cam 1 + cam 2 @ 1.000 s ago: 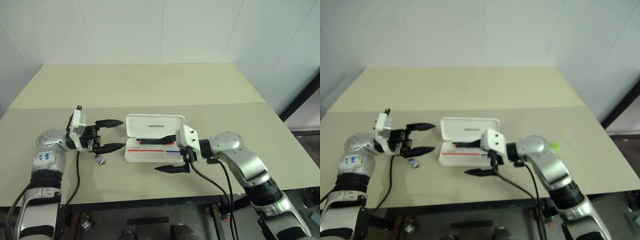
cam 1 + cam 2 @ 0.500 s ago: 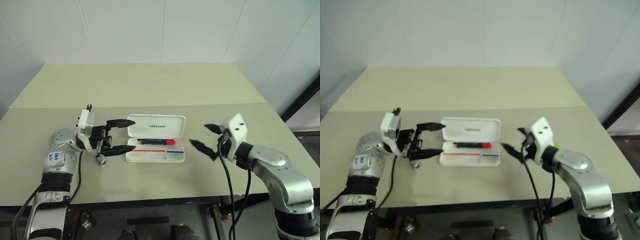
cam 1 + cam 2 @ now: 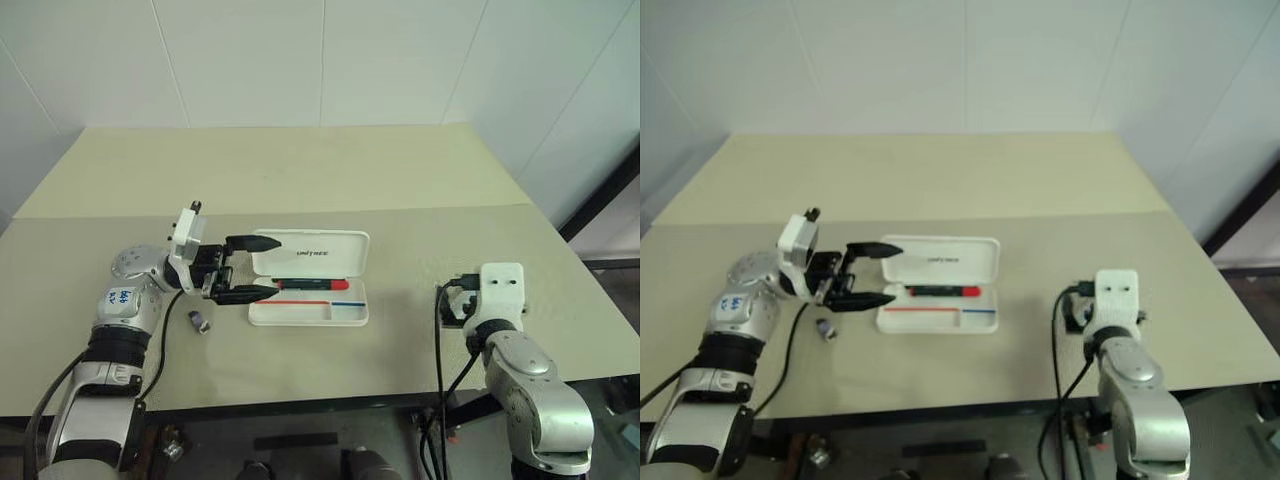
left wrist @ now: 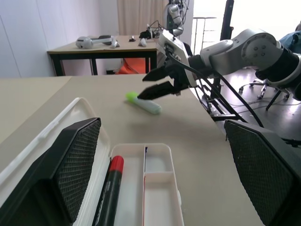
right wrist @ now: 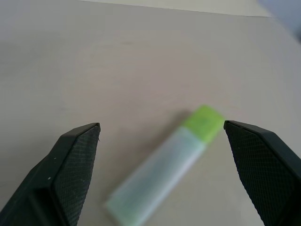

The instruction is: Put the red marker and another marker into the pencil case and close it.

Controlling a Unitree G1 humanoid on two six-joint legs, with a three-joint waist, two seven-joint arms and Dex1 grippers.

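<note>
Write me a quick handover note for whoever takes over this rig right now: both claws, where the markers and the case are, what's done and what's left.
Left claw: open, holding nothing, poised at the left end of the pencil case.
Right claw: open, holding nothing, over the green highlighter, which lies on the table to the right of the case.
Pencil case: lid open, lying mid-table.
Red marker: already in the case's tray.
Done: red marker is in.
Left: grasp the highlighter, place it in the case, close the lid.
Also there: a small dark item on the table below the left claw; I cannot tell what it is.
</note>
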